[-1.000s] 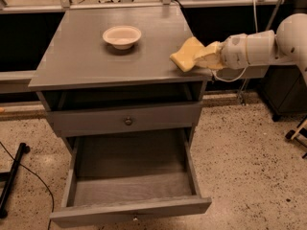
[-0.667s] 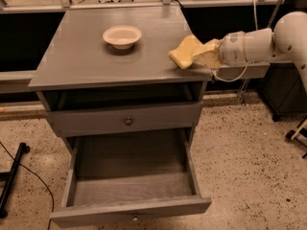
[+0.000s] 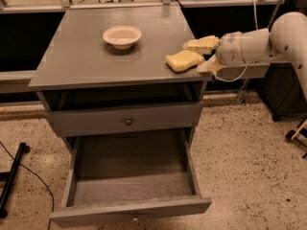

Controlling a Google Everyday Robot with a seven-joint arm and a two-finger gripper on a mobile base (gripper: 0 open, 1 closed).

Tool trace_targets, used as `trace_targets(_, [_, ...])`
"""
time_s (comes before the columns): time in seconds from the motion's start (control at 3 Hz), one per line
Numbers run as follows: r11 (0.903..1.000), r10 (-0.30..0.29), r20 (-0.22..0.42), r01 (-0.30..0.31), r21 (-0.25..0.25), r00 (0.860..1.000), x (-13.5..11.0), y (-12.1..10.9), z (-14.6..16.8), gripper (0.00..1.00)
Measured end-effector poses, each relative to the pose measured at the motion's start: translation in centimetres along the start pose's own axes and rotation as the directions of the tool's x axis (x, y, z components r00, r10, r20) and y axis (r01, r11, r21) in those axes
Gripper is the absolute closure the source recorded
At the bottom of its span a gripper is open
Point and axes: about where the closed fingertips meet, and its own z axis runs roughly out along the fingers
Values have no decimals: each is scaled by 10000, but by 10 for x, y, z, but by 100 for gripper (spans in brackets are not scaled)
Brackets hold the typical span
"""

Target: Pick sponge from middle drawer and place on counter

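hand: out at the right edge of the table, centre right of the frame, spread wide, nothing clamped
fingers: one pale finger just above the sponge, the other low by the table's edge at the sponge's right end
sponge: down flat on the table, right side, near the front edge, its right end reaching in between the fingers
table: gray wooden top, filling the upper half of the frame
bowl: round and cream, upright on the table, upper centre, well apart from the sponge
middle drawer: pulled right out at the bottom of the frame, grainy gray floor showing
upper drawer front: shut, round knob at its middle
arm: white, coming in from the right edge of the frame
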Motion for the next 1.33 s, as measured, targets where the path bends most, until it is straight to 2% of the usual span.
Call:
trace_targets(0.33, [10000, -2, 33, 2, 8, 10000, -1, 0, 2, 0])
trace_targets(1.0, [10000, -2, 32, 2, 9, 10000, 0, -3, 1, 0])
trace_targets(1.33, [10000, -3, 32, 3, 9, 10000, 0, -3, 0, 12])
